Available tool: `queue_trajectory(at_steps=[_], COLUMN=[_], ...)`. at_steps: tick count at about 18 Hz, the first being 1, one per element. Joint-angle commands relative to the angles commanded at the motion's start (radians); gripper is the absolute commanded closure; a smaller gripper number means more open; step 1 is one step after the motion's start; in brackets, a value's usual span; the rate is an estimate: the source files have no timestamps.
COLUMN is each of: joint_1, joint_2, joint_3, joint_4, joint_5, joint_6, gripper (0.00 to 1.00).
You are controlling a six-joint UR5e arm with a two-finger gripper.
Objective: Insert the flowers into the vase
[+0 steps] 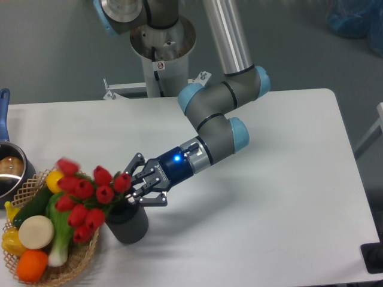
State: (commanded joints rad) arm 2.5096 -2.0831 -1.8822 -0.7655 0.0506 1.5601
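Note:
The flowers (90, 194), a bunch of red tulip buds, lean left out of the dark grey vase (127, 225) at the front left of the table, and their heads hang over the basket. The buds look motion-blurred. The stems go down into the vase mouth. My gripper (136, 180) sits just right of the bunch, above the vase rim. Its fingers are spread open, one above and one below, with nothing clamped between them.
A wicker basket (66, 268) of vegetables and fruit stands right beside the vase on its left. A steel pot (8, 170) with a blue handle is at the left edge. The robot's base post (161, 54) is behind the table.

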Motion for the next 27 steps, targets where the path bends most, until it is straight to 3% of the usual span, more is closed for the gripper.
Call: queue_trajectory(at_steps=[4, 6, 7, 8, 9, 14, 19, 22, 24, 27], joint_1=[0.003, 0.006, 0.012, 0.017, 0.021, 0.057, 0.103, 0.144, 0.188, 0.204], joint_2=[0.000, 0.000, 0.000, 0.002, 0.005, 0.041, 0.069, 0.132, 0.182, 0.254], joint_3=[0.000, 0.000, 0.000, 0.002, 0.002, 0.006, 0.052, 0.077, 0.074, 0.080], joint_4=[0.000, 0.000, 0.000, 0.000, 0.000, 0.000, 0.002, 0.002, -0.003, -0.005], joint_5=[0.000, 0.002, 0.002, 0.005, 0.014, 0.023, 0.103, 0.164, 0.249, 0.475], joint_6=[0.021, 0.043, 0.046, 0.048, 0.046, 0.037, 0.043, 0.035, 0.034, 0.020], gripper=[0.51, 0.37, 0.24, 0.04, 0.00, 0.00, 0.00, 0.00, 0.00, 0.00])
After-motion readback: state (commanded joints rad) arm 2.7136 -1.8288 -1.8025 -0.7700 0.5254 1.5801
